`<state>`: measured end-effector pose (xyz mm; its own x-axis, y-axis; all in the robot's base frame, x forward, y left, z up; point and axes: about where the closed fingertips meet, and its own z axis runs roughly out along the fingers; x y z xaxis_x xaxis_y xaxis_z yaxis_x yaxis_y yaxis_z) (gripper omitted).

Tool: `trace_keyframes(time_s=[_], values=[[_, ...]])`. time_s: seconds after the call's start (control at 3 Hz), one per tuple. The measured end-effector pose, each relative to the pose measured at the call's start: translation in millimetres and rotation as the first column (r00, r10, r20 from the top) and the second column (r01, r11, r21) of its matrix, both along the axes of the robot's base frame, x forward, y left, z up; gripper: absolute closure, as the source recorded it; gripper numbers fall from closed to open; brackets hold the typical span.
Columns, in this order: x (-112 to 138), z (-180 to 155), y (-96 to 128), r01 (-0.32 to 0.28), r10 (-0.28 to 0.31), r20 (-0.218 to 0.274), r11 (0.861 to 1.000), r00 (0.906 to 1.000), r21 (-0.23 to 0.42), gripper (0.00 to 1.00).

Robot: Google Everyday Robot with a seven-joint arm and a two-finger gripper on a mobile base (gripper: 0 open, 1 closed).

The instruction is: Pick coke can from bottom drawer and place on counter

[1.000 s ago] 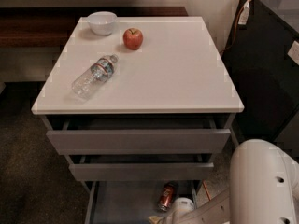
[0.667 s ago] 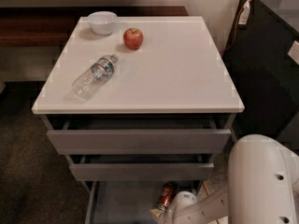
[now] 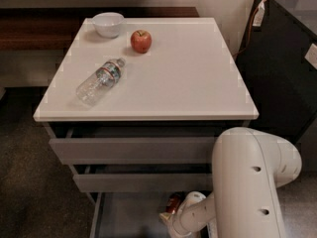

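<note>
The bottom drawer (image 3: 124, 217) stands pulled open at the lower edge of the camera view. Inside it, toward the right, a bit of the red coke can (image 3: 173, 201) shows, mostly covered by my white wrist. My gripper (image 3: 169, 218) is low in the drawer right at the can, at the end of the white forearm that reaches in from the right. It is open and does not hold the can. The white counter (image 3: 188, 78) tops the grey cabinet above.
On the counter lie a clear water bottle (image 3: 100, 81) on its side, a red apple (image 3: 141, 40) and a white bowl (image 3: 108, 24) at the back left. Two grey drawers (image 3: 133, 150) sit slightly ajar above. A dark cabinet (image 3: 287, 63) stands to the right.
My arm has pushed further left into the open drawer, so the wrist now covers more of the coke can. Nothing on the counter has moved.
</note>
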<state>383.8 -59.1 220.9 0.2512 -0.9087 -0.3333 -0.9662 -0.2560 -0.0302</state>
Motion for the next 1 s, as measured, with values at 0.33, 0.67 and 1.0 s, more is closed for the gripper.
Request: trace_keyframes(time_s=[0.33, 0.67, 1.0], values=[[12, 10, -5, -0.03, 0.03, 0.007, 0.999, 0.9995, -0.026, 0.0], [23, 27, -12, -0.09, 0.092, 0.053, 0.995, 0.9944, -0.036, 0.0], [32, 48, -16, -0.205, 0.211, 0.109, 0.977, 0.9713, -0.068, 0.0]])
